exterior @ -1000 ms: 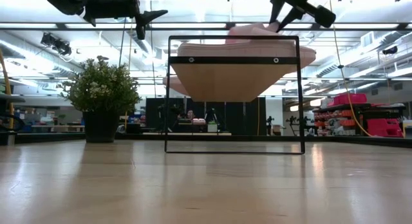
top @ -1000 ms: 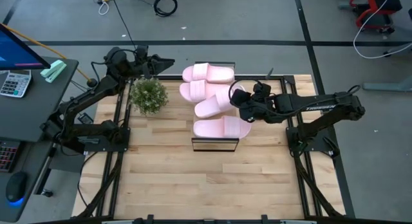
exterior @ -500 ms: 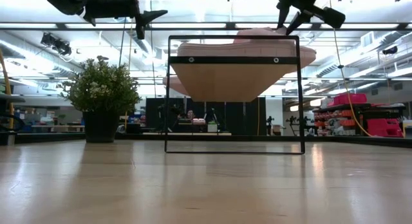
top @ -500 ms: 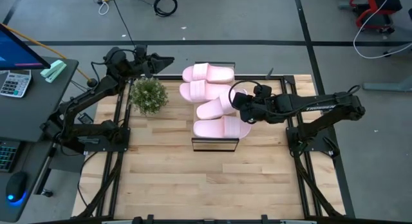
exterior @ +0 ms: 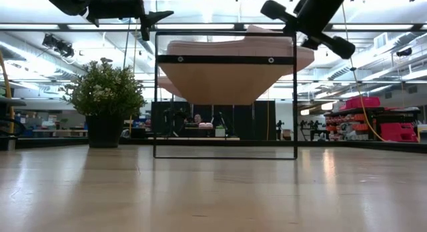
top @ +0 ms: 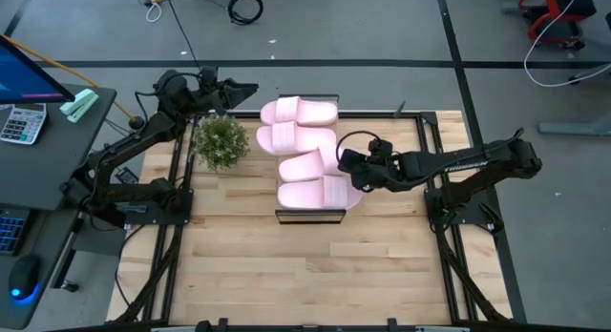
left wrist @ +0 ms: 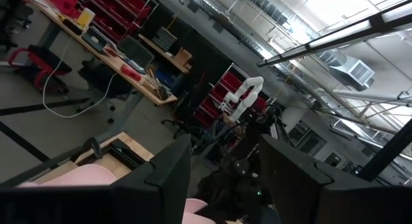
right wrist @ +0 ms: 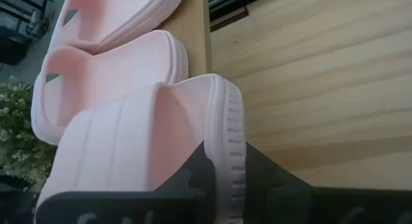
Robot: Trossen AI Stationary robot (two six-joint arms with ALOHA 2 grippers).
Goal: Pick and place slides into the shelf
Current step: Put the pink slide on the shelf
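Right wrist view shows the right gripper (right wrist: 219, 176) pinching the nearest slide's (top: 320, 191) edge atop the shelf (exterior: 225, 61). Placement looks nearly finished; next it must release and lift clear.

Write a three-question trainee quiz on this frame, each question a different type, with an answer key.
1. Multiple choice: What is the right gripper clamped on?
A. the potted plant
B. the edge of a pink slide
C. the shelf's metal frame

2. True or false: The left gripper rests on a slide.

3. Short answer: How many slides lie on the shelf in the high view?

Key
1. B: in the right wrist view the dark fingers straddle the slide's rim.
2. False: it hangs raised at the table's far edge, beside the potted plant, touching nothing.
3. Four.
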